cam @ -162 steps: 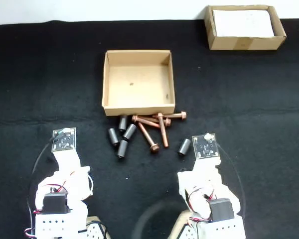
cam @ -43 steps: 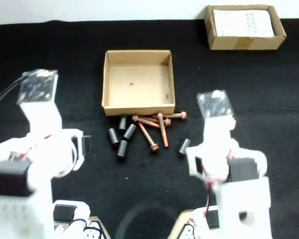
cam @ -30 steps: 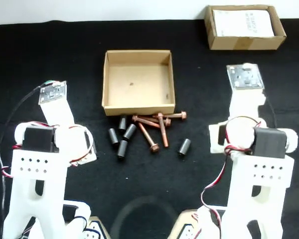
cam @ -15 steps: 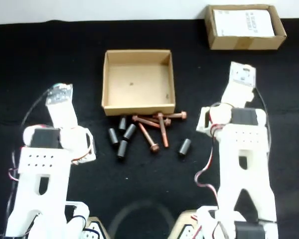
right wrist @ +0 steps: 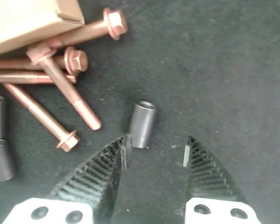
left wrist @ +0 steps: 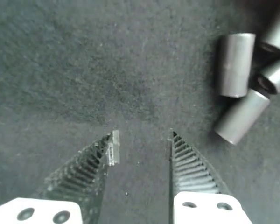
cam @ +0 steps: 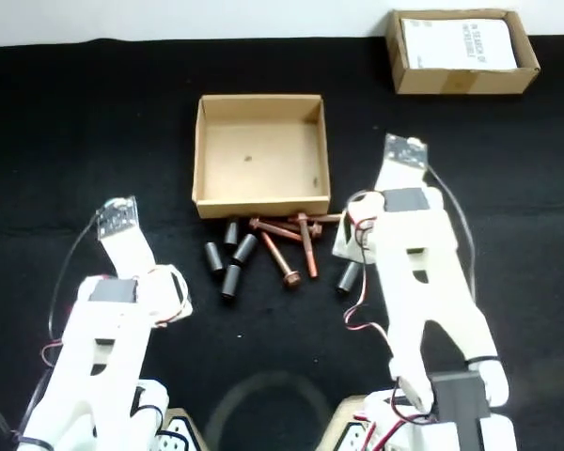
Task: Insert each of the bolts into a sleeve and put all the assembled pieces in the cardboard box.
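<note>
1. High view: we find the cardboard box [cam: 263,160] empty. The bolts [cam: 306,246] lie crossed in a heap against its wall nearest the arms, with the clustered sleeves [cam: 230,279] just beside them. A lone sleeve [cam: 348,276] lies apart, by the right arm.
2. The right gripper [right wrist: 157,149] is parted moderately wide and holds nothing. The lone sleeve sits off-centre, close by one fingertip (not squarely between the two). Risk, in our judgement: a straight descent lands that finger on the sleeve and rolls it away.
3. The left gripper [left wrist: 142,140] is likewise parted and empty, over bare cloth [left wrist: 60,56], with the clustered sleeves off to one side. Risk: they lie touching, so closing on one may scatter its neighbours.
</note>
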`<state>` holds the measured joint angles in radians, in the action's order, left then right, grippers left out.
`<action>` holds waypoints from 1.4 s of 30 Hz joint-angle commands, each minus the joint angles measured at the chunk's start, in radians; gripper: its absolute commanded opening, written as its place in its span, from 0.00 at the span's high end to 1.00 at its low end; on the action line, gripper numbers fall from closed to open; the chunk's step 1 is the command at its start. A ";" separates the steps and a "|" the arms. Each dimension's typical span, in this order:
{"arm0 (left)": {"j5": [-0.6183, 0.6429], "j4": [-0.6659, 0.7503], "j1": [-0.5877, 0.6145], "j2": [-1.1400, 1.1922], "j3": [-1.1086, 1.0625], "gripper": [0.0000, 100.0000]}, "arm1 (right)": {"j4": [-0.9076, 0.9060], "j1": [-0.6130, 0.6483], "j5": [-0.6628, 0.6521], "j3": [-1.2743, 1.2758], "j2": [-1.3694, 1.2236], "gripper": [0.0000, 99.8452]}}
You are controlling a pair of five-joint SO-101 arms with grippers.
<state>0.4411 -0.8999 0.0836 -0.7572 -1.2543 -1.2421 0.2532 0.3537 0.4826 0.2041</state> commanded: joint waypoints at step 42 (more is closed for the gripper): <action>0.000 0.130 0.007 0.004 -0.051 0.83 | 0.189 0.025 0.063 0.031 -0.283 0.83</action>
<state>0.4442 -0.7818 0.0836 -0.7572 -1.3080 -1.0579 0.3268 0.4089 0.5178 -0.0767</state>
